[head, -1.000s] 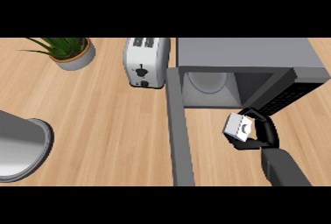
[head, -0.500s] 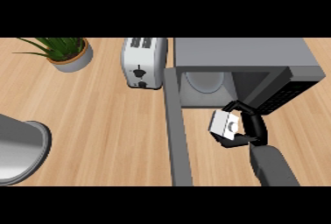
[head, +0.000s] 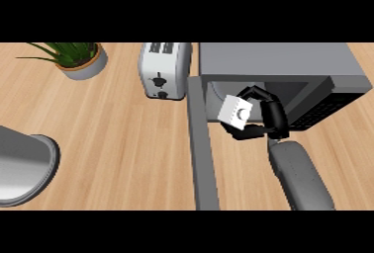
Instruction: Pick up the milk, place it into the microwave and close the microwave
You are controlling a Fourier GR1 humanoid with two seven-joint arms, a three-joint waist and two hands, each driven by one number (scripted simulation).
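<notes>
Right hand [head: 264, 114] hides milk's [head: 235, 109] far side; pot [head: 22, 170] cut off at left edge.

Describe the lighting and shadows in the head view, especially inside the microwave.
Head view: the wooden counter is evenly lit, without glare; the microwave cavity is darker toward its right side; the white milk carton stands out brightly against the black right hand curled round it.

A kitchen: wooden counter [head: 124, 143] with toaster [head: 165, 70], microwave [head: 292, 74] and potted plant [head: 76, 58].
</notes>
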